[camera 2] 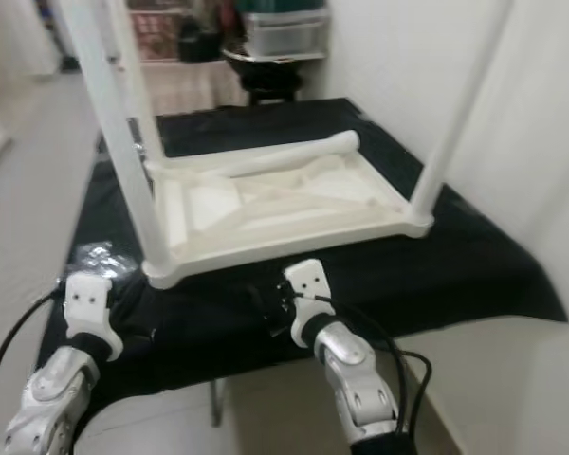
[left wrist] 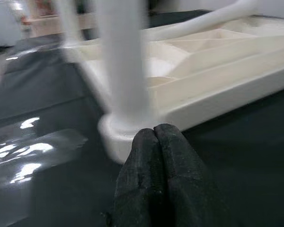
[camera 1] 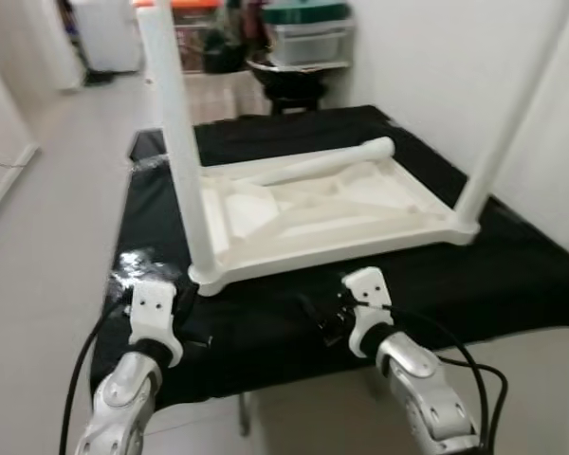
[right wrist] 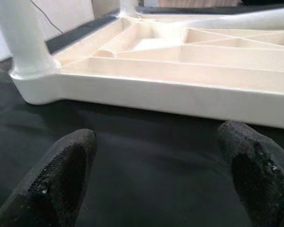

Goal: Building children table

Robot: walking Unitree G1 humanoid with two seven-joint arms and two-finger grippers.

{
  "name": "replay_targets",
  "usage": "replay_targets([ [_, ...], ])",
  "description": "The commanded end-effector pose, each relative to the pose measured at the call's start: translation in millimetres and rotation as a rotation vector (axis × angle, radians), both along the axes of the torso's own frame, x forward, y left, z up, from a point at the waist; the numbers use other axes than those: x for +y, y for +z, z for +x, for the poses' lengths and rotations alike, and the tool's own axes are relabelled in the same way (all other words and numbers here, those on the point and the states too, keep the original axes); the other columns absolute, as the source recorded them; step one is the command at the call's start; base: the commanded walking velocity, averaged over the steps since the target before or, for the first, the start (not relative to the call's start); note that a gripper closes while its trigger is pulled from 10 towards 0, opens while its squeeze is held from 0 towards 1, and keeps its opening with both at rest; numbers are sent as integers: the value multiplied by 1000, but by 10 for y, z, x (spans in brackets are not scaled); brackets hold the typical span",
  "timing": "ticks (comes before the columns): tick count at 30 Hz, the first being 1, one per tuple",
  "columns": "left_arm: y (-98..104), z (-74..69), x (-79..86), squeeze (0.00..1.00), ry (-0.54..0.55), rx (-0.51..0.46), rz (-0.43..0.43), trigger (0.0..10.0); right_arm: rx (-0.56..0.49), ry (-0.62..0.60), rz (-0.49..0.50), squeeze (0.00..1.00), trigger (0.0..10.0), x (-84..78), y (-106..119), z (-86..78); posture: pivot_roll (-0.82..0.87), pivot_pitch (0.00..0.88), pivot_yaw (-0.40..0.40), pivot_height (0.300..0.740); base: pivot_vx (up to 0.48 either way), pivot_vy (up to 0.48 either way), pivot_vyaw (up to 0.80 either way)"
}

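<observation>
White plastic children's table top [camera 1: 332,213], turned underside up on a black cloth-covered work table [camera 1: 512,275], ribbed underside facing the ceiling. Three white tubular legs standing upright in corner sockets: near-left leg [camera 1: 180,142], near-right leg [camera 1: 512,123], and a far-left leg [camera 2: 133,66] behind. A fourth loose white leg [camera 1: 313,163] lying along the far edge of the frame, not yet fitted.

Left gripper [left wrist: 156,137] low over the cloth just in front of the near-left corner socket [left wrist: 118,135], black fingers [left wrist: 146,175] pressed together, holding nothing. Right gripper [right wrist: 161,161] hovering over the cloth just short of the front rim of the table top, fingers [right wrist: 66,170] spread wide, nothing between them. Crumpled clear plastic wrap [camera 1: 137,270] on the cloth beside the left gripper. Storage bins [camera 1: 308,38] and a dark round stool [camera 1: 284,81] beyond the work table.

By the look of it, mostly assembled: three legs in, one left to seat in the far-right corner, then flipping the piece upright. Likely next need: reaching across for the loose leg.
</observation>
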State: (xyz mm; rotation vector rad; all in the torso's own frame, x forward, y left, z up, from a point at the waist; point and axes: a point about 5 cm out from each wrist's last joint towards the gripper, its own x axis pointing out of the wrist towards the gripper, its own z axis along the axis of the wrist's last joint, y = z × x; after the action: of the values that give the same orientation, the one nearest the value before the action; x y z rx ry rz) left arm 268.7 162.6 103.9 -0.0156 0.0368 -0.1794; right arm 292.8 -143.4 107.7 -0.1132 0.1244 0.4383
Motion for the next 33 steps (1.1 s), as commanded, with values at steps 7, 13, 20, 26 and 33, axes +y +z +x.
replay_targets([
  [7,1,-7,15,0,-11,1,6,10000,-11,8,9,0,10000,11,22,-5,-97,40,-9,740,0,-480,0],
  [13,2,-8,17,0,-10,1,3,10000,-19,37,-9,0,10000,32,26,-6,-97,39,-7,740,0,-477,0],
  [20,13,-9,34,0,9,-10,25,10000,-28,51,-24,0,10000,46,29,-11,-95,35,-5,740,0,-67,0],
  [26,16,-5,34,0,13,-18,60,10000,-42,70,-46,0,10000,64,31,-14,-92,27,-1,740,0,0,0],
  [33,7,6,31,0,11,-16,74,10000,-63,102,-101,0,10000,98,10,-28,-87,14,7,740,0,0,571],
])
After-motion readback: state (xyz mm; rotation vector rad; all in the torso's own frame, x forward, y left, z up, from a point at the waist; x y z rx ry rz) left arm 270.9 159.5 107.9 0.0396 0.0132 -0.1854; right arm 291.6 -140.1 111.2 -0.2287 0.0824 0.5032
